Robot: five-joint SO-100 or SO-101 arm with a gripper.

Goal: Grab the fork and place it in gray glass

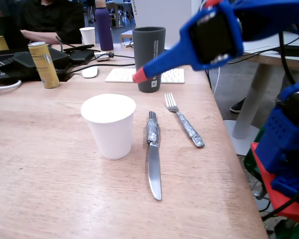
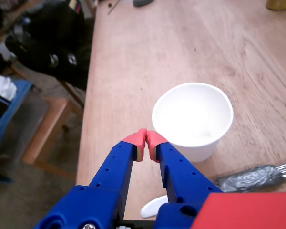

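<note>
The fork (image 1: 184, 122) lies flat on the wooden table (image 1: 50, 189), tines pointing away, its handle wrapped in gray tape. The gray glass (image 1: 149, 50) stands upright behind it. My gripper (image 1: 138, 75) is shut and empty. It hangs in the air above the table, and in the fixed view its red tips overlap the lower part of the glass. In the wrist view my gripper (image 2: 145, 140) points mostly sideways and slightly down over the table beside the white paper cup (image 2: 193, 119). The fork and the gray glass are out of the wrist view.
A tape-handled knife (image 1: 153, 154) lies between the white paper cup (image 1: 109, 124) and the fork; it also shows in the wrist view (image 2: 255, 176). A yellow can (image 1: 44, 64), keyboard (image 1: 124, 74), mouse (image 1: 89, 72) and purple bottle (image 1: 103, 27) stand at the back. The table's right edge is near the fork.
</note>
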